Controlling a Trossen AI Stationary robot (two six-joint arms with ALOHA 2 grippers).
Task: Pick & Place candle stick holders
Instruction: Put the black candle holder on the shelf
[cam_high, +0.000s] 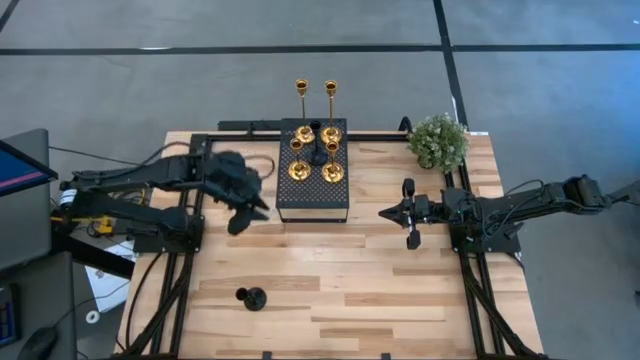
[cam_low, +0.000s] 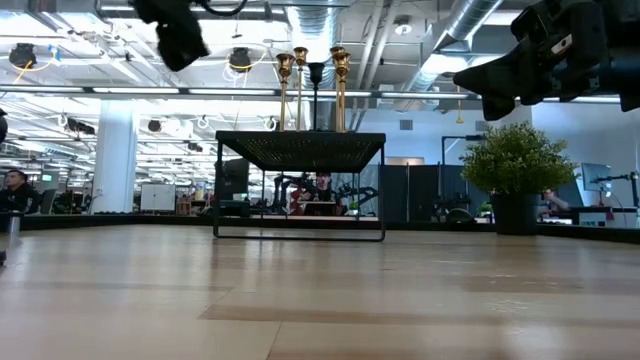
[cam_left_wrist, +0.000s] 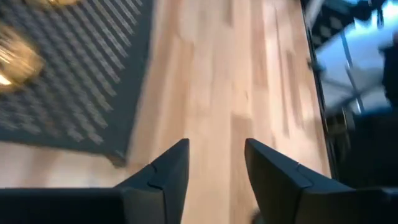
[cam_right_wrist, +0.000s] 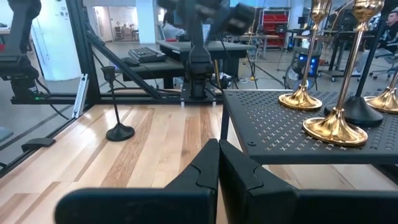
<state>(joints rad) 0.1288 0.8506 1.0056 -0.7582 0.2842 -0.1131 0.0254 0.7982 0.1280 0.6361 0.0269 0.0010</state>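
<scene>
Several gold candle stick holders (cam_high: 300, 170) and one black holder (cam_high: 317, 152) stand by their round bases on the black perforated platform (cam_high: 312, 200). A second black holder (cam_high: 251, 298) stands upright on the wooden table near its front edge, also seen as the black holder (cam_right_wrist: 119, 118) in the right wrist view. My left gripper (cam_high: 240, 215) hovers open just off the platform's left side, above the table, with nothing between its fingers (cam_left_wrist: 168, 171). My right gripper (cam_high: 386, 212) waits shut to the right of the platform, pointing level at it.
A small bushy green plant (cam_high: 438, 141) in a pot stands at the table's far right corner. Bare wood (cam_high: 340, 290) lies between the platform and the near edge. Black frame rails (cam_high: 470, 290) run along both sides of the table.
</scene>
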